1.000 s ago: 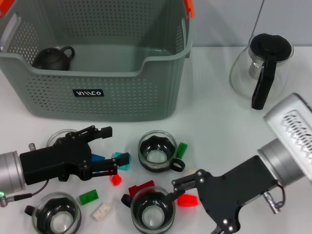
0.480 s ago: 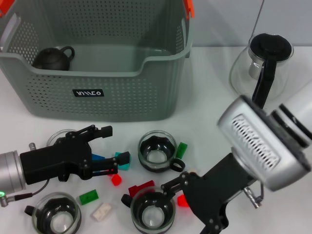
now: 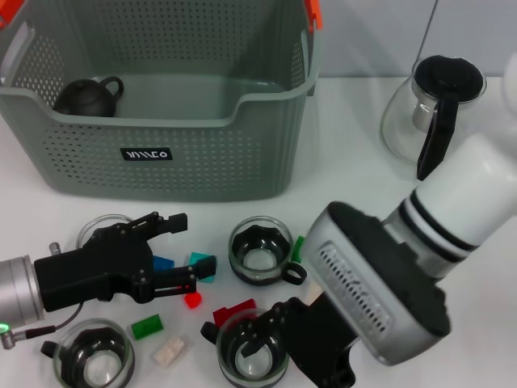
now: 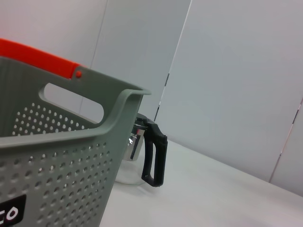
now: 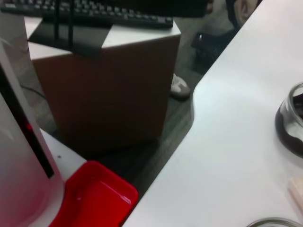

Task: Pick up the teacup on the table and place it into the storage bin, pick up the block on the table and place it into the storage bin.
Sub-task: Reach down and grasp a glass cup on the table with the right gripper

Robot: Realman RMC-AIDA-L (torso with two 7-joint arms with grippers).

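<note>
The grey-green storage bin (image 3: 161,153) stands at the back left, and its wall (image 4: 57,156) fills the left part of the left wrist view. Several glass teacups are on the table: one in the middle (image 3: 260,250), one at the front (image 3: 250,357), one at the front left (image 3: 93,364). My left gripper (image 3: 179,253) hangs over the table on the left, open, with a blue block (image 3: 164,263) and a teal block (image 3: 202,265) below it. A small red block (image 3: 192,300) lies just in front of it. My right gripper (image 3: 258,327) hangs over the front teacup's rim.
A black teapot (image 3: 89,97) sits inside the bin. A glass pot with a black lid (image 3: 436,113) stands at the back right. Green (image 3: 147,326), white (image 3: 170,350) and dark red (image 3: 234,311) blocks lie among the cups. My right arm covers the front right of the table.
My right arm has swung left and down, bringing its gripper over the front teacup and hiding the bright red block. The left gripper has barely moved.
</note>
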